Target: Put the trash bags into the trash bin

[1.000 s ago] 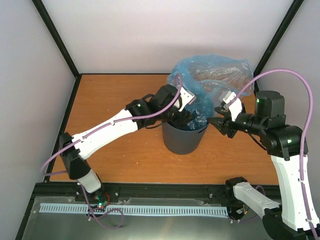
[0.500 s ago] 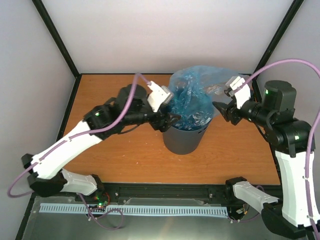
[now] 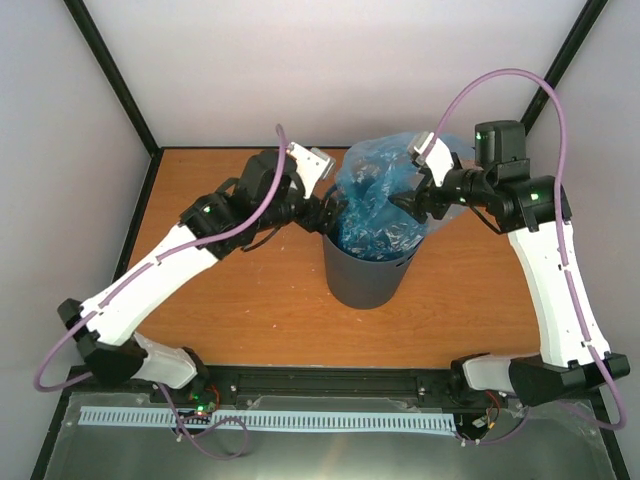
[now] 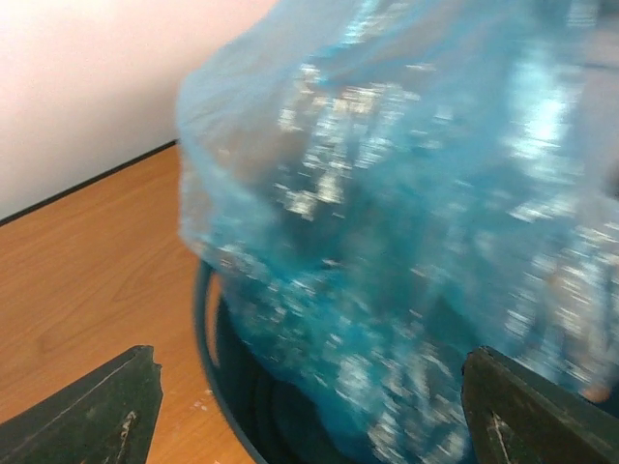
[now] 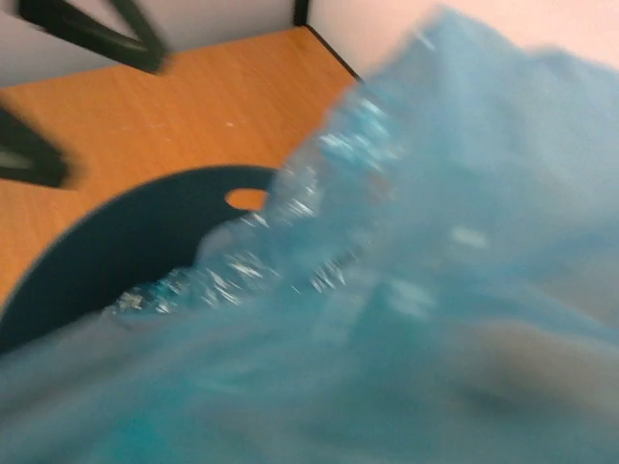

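The light-blue trash bag (image 3: 385, 195) stands bunched in the mouth of the dark grey trash bin (image 3: 368, 278), and most of it billows above the rim. My left gripper (image 3: 325, 215) is at the bin's left rim, open. In the left wrist view its fingers (image 4: 92, 416) are spread wide, with the bag (image 4: 406, 242) ahead of them over the bin's rim (image 4: 205, 329). My right gripper (image 3: 412, 205) presses into the bag's right side from above, its fingers looking spread. In the right wrist view the bag (image 5: 435, 242) hides those fingers. The bin's inside (image 5: 116, 251) shows its slot handle (image 5: 247, 198).
The bin stands mid-table on the orange wooden tabletop (image 3: 230, 300). Black frame posts (image 3: 110, 70) and pale walls close in the left, back and right sides. A purple cable (image 3: 520, 80) loops above the right arm.
The left gripper has let go, opened wide and drawn back to the bin's left rim. The right arm has swung toward the table's back and slightly left against the bag. The bag has gathered over the bin.
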Tool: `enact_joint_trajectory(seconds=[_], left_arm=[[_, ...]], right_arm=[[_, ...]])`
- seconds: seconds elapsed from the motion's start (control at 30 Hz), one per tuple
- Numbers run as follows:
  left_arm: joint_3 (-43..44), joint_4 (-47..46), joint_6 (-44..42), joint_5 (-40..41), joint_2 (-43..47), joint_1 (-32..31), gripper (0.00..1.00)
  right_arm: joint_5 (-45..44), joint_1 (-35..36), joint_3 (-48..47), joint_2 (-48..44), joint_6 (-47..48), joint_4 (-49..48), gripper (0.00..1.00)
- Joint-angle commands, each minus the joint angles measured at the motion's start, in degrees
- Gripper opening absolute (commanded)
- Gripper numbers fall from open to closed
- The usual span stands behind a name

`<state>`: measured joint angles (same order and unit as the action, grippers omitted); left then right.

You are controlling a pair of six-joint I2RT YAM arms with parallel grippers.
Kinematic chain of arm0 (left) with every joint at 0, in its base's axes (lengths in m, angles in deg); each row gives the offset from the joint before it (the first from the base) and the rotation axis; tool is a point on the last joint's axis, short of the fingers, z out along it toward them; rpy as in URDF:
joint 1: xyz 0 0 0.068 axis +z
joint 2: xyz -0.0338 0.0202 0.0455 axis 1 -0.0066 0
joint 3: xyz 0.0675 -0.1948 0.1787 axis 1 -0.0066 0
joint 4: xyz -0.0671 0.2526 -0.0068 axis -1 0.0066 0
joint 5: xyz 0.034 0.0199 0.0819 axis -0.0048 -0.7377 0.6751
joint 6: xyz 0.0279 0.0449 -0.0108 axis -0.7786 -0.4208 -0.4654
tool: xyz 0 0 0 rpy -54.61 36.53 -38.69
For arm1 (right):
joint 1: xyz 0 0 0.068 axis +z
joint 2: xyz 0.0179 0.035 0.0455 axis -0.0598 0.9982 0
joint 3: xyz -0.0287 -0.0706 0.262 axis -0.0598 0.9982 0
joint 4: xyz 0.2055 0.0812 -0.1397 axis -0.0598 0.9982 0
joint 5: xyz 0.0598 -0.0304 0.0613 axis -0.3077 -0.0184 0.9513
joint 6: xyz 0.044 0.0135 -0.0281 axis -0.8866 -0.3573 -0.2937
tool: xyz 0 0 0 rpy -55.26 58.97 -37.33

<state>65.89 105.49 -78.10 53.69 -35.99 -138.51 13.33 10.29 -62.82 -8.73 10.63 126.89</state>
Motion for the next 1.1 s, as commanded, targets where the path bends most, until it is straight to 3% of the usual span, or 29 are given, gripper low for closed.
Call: enact_joint_trajectory(seconds=[0.0,0.13,0.23,0.4,0.53,0.63,0.87,1.07], left_arm=[[2.3,-5.8,-0.9,3.8,-5.2,5.8,0.84],[3.9,-10.8,2.5,-4.9,-9.1,16.8,0.82],[3.3,-16.8,2.9,-8.0,-11.1,18.9,0.83],[10.8,-17.9,4.3,-12.4,-17.4,18.9,0.80],[17.4,-15.6,4.1,-17.2,-23.4,18.9,0.74],[19.3,-14.6,3.0,-21.3,-25.4,17.9,0.67],[15.9,-10.3,-4.7,-20.4,-21.6,8.4,0.63],[4.8,-11.2,-2.9,-17.8,-13.9,4.0,0.56]], right_arm=[[7.8,1.9,-4.3,1.6,1.9,0.8,0.89],[7.2,2.7,-3.3,2.5,-0.6,-1.8,0.90],[2.4,3.0,-2.4,2.7,-5.9,-6.5,0.85],[0.9,3.0,-2.7,3.0,-9.8,-8.7,0.47],[3.8,3.1,-3.9,1.9,-8.6,-6.1,0.24],[6.9,3.3,-3.6,-0.1,-7.2,-4.5,0.12],[14.9,4.5,-6.7,-3.3,-5.7,0.8,0.09],[17.8,5.9,-8.4,-3.7,-4.4,3.6,0.09]])
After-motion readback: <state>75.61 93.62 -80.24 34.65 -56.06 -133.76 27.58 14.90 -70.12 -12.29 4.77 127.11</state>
